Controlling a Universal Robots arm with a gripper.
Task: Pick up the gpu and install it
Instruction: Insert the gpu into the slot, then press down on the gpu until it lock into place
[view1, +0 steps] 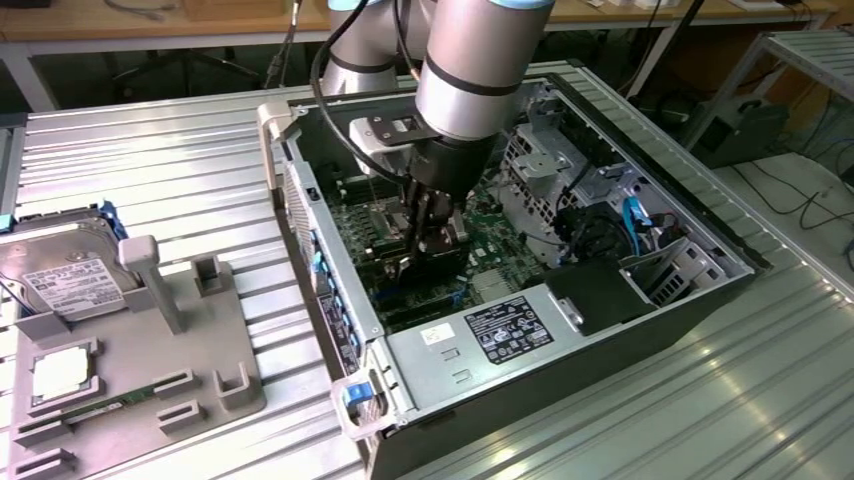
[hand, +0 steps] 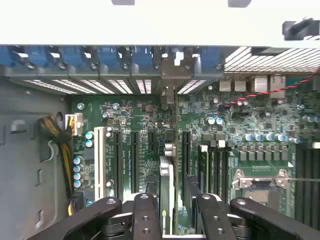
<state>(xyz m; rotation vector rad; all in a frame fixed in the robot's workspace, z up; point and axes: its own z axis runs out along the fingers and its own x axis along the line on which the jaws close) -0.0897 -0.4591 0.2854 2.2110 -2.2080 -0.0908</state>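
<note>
Gripper: the gripper (view1: 430, 240) reaches down inside the open computer case (view1: 694, 215), its fingers (hand: 146, 220) partly open on either side of the gpu (hand: 166, 192), not yet gripping it.
Gpu: standing upright on the motherboard (view1: 487, 245), lined up among the long expansion slots (hand: 134, 155), with its metal bracket (hand: 170, 80) up against the case's rear slot openings. Whether its lower edge is already seated in a slot I cannot tell.
Risk: if the card sits slightly off the slot line, pushing down could bend the connector or stress the motherboard; a bracket that catches on the rear wall of the case could tilt the card in the grip.
Case contents: motherboard, empty processor socket (hand: 260, 181), a labelled power supply (view1: 514, 328) and cables.
Grey tray (view1: 200, 350), beside the case on the worktop (view1: 160, 170): holds a hard drive (view1: 60, 270) and a small square chip (view1: 63, 372).
</note>
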